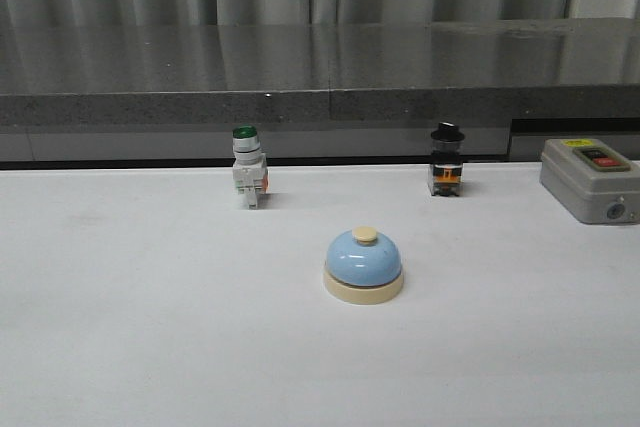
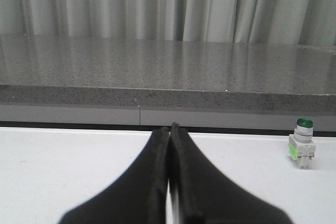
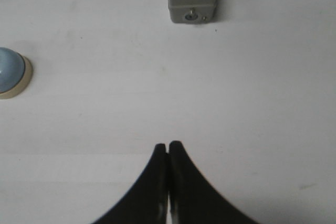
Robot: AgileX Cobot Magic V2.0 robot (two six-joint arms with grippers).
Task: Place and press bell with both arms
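One bell [image 1: 364, 265] sits upright on the white table [image 1: 150, 347], roughly centred in the front view, nearer me than the green-capped switch [image 1: 248, 167] and the black-capped switch [image 1: 446, 161], which stand well apart from it at the table's far edge. A grey control box [image 1: 590, 179] lies further out on the right side.

Neither arm shows in the front view. From the wrists I see the left gripper [image 2: 169, 129] and the right gripper [image 3: 168, 146] each with fingers pressed together, holding nothing.

My worry is the glossy dome: with jaws together I cannot grasp it, and a slanted push would likely skate it across the smooth table rather than ring it. An off-centre press on the cream button could tip the base.
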